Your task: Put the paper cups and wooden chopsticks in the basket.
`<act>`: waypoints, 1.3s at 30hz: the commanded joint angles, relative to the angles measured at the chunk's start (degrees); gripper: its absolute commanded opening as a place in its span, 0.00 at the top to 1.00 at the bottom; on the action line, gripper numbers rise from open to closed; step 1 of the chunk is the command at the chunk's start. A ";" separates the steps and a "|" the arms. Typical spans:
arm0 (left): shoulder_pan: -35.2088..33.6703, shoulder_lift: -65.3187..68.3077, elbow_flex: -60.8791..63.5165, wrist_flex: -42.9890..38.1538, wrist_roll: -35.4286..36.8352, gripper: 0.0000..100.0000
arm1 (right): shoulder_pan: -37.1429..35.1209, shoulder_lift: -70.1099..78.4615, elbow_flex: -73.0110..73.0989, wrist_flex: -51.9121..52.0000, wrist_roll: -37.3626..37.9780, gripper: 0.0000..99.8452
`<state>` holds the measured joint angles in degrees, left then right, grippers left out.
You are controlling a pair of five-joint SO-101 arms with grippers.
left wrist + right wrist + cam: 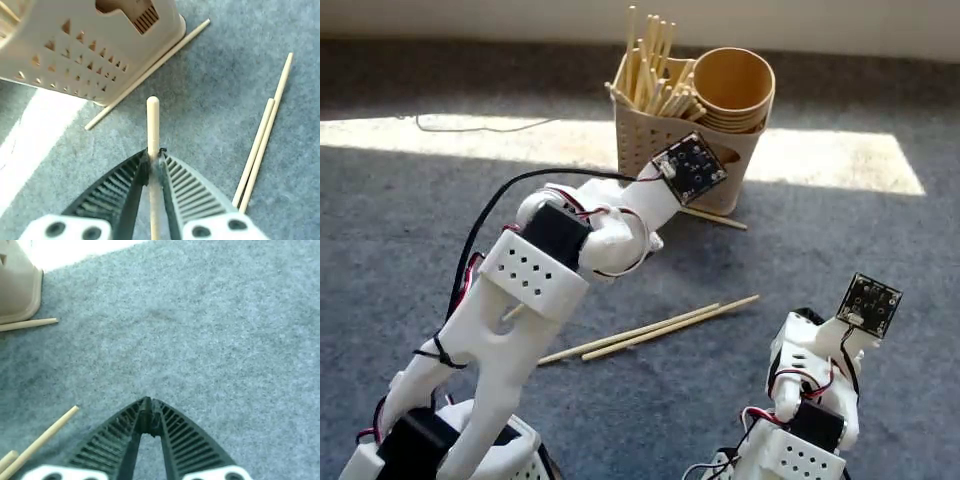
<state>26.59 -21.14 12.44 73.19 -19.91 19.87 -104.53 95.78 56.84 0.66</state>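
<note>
A beige perforated basket (650,150) stands at the back with several wooden chopsticks (648,62) and stacked paper cups (732,85) inside. My left gripper (153,156) is shut on one chopstick (152,125), held above the carpet just in front of the basket (90,55). Another chopstick (150,72) lies against the basket's base. Two chopsticks (650,328) lie side by side on the carpet between the arms, also seen as a pair (262,145) from the left wrist. My right gripper (148,419) is shut with nothing in it, low near the front right.
Grey carpet covers the floor, with a sunlit strip (440,140) behind the basket. A thin cable (470,127) lies on the carpet at the back left. The right arm's body (815,390) sits at the front right.
</note>
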 commanded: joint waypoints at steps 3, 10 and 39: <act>-0.13 -2.51 -8.48 -0.09 0.44 0.99 | 0.66 -0.66 6.29 0.22 0.26 0.99; 0.13 -2.51 -20.44 -0.26 10.99 0.99 | 0.66 -0.66 6.29 0.22 0.26 0.99; -9.36 -2.59 -22.64 -51.34 26.90 0.99 | 0.66 -0.66 6.29 0.22 0.35 0.99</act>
<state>20.18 -21.76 -12.97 30.46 3.82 19.87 -104.53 95.78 56.84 0.66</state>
